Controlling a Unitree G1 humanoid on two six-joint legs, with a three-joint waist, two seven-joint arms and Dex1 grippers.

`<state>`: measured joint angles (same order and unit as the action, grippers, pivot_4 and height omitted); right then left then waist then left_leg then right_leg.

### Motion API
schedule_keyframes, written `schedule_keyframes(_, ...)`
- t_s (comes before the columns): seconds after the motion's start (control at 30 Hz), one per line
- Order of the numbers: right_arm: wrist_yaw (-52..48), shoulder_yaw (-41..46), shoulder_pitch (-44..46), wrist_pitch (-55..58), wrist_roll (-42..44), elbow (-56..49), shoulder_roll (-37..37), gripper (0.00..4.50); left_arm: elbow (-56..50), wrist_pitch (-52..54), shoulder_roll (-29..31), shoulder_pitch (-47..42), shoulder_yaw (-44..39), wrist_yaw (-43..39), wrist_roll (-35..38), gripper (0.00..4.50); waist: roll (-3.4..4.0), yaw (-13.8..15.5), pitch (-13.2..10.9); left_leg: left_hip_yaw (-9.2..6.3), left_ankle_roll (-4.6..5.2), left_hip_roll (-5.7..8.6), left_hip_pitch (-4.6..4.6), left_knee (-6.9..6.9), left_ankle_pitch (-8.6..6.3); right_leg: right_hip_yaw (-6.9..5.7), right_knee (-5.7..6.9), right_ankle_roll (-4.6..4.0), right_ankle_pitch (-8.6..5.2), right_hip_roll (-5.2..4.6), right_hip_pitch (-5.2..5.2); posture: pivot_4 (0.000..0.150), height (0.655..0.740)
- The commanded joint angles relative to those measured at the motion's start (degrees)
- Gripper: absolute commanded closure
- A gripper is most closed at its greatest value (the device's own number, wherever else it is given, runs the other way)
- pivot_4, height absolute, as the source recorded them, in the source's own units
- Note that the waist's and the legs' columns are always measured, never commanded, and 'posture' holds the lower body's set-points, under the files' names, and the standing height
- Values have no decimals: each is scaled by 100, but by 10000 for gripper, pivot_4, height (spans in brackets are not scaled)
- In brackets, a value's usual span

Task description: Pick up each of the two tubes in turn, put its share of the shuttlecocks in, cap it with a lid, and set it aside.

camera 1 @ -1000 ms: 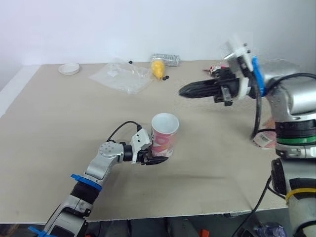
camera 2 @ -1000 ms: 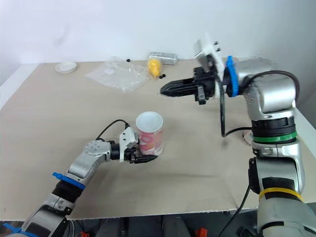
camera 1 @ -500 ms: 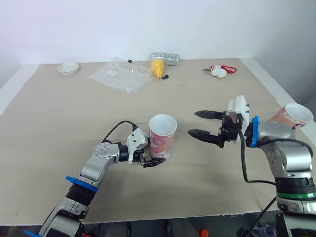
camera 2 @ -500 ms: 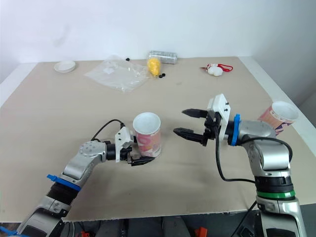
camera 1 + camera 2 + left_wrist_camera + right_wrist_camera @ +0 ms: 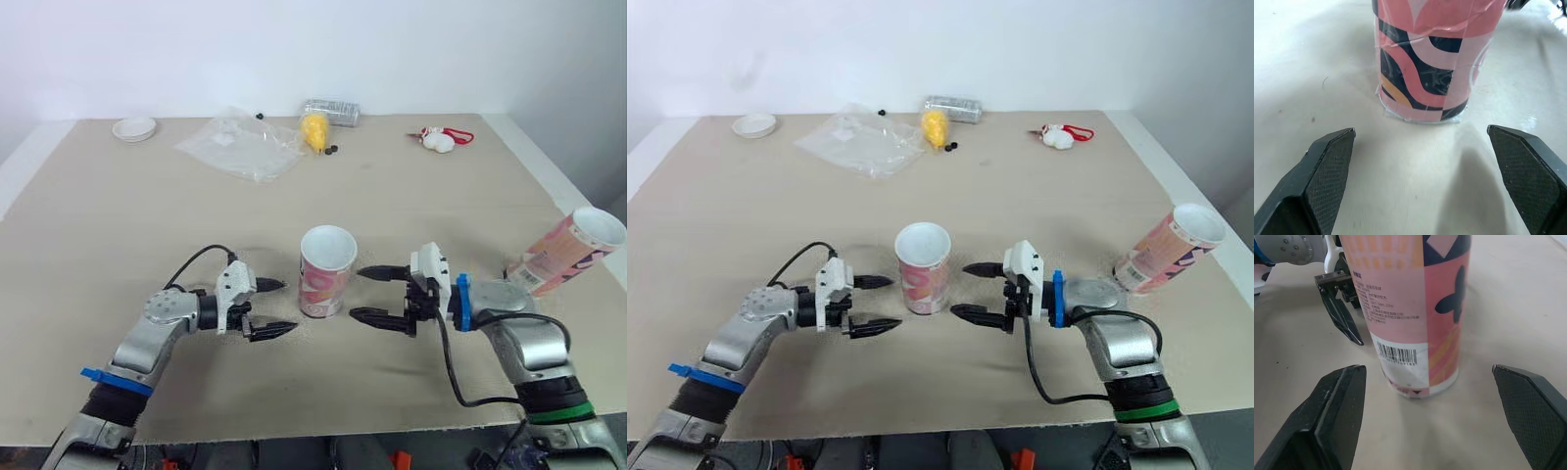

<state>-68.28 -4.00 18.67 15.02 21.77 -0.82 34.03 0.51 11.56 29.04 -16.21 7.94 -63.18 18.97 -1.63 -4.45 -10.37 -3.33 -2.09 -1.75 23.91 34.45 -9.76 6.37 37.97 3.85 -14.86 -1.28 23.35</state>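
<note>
Left eye view: tube (image 5: pixel 324 279) upright

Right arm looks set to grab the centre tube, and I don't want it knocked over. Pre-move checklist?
1. Centre tube upright on the table, mouth open: ok.
2. Left gripper open and apart from the tube: ok.
3. Right gripper open, wide enough for the tube: ok. The right wrist view shows the tube centred between its fingers.
4. Right fingers around the tube: not ok, the tips stop short of it.
5. Contents of the centre tube: cannot tell.
6. Second tube upright: ok, standing at the table's right edge.
</note>
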Motion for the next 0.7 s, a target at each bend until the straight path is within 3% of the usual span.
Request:
schedule_keyframes(0.03, -48, -107, 69, -313, -120, 89, -78, 918, -492, 106, 125, 130, -194, -44, 249, 0, 1, 7, -2, -1, -2, 0, 1, 0, -1, -1, 0, 8, 2, 0, 0, 1500, 7400)
schedule_keyframes(0.43, -257, -494, 401, -862, -341, 773, -445, 918, -1061, 448, 189, 399, -336, 109, 567, 0, 1, 22, -3, -7, -15, 0, 7, 3, -10, -4, 0, 13, -7, 2, 0, 1500, 7400)
schedule_keyframes(0.7, -345, -614, 643, -995, -378, 1133, -768, 918, -1059, -40, -32, 512, -446, 250, 579, 0, 1, 25, -3, -9, -15, 0, 9, 7, -10, -6, 0, 13, -6, 0, -1, 1500, 7400)
